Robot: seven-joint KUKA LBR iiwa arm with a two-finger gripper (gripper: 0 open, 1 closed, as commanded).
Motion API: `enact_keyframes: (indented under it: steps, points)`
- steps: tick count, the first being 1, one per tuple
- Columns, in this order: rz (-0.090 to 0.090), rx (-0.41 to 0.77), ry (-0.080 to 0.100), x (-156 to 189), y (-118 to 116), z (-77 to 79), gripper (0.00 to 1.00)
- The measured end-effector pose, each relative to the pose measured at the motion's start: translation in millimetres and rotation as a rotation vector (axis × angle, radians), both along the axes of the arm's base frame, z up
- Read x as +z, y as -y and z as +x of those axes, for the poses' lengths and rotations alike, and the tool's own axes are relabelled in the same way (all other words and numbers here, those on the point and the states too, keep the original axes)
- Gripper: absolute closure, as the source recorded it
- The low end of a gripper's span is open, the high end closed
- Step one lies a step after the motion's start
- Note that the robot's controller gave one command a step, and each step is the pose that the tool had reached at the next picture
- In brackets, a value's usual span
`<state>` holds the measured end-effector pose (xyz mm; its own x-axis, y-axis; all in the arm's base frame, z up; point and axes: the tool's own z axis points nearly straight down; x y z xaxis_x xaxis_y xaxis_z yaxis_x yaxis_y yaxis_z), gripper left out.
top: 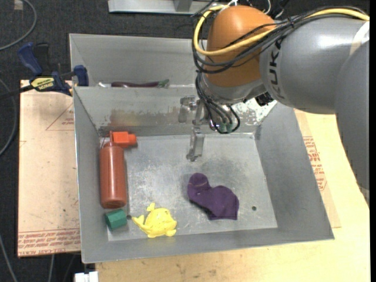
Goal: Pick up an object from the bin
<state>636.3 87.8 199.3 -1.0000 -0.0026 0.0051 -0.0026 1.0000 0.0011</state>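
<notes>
My gripper (194, 151) hangs over the middle of the bin near the back wall, its metal fingers pointing down with nothing between them; they look pressed together. A crumpled purple cloth (212, 197) lies on the bin floor just in front of and below the fingertips, apart from them. Along the left wall lies a long red-brown bottle (113, 175) with an orange block beside its far end.
A small green block (116, 218) and a yellow rubber toy (155, 222) sit in the front left corner. The arm with its orange cover reaches in from the upper right. Bare floor spans the bin's right side and middle.
</notes>
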Motion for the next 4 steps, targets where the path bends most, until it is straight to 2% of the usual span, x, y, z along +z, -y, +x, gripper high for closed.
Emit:
enact_keyframes:
  steps: [1, 2, 3, 4]
  points:
    - [0.0, -0.001, 0.006, 5, 0, 0.8, 0.0]
    - [0.003, 0.074, 0.015, -19, 15, -12.9, 0.0]
    - [0.002, 0.137, 0.009, -65, 61, -22.4, 0.0]
    - [-0.004, 0.106, 0.013, -108, 73, -47.9, 0.0]
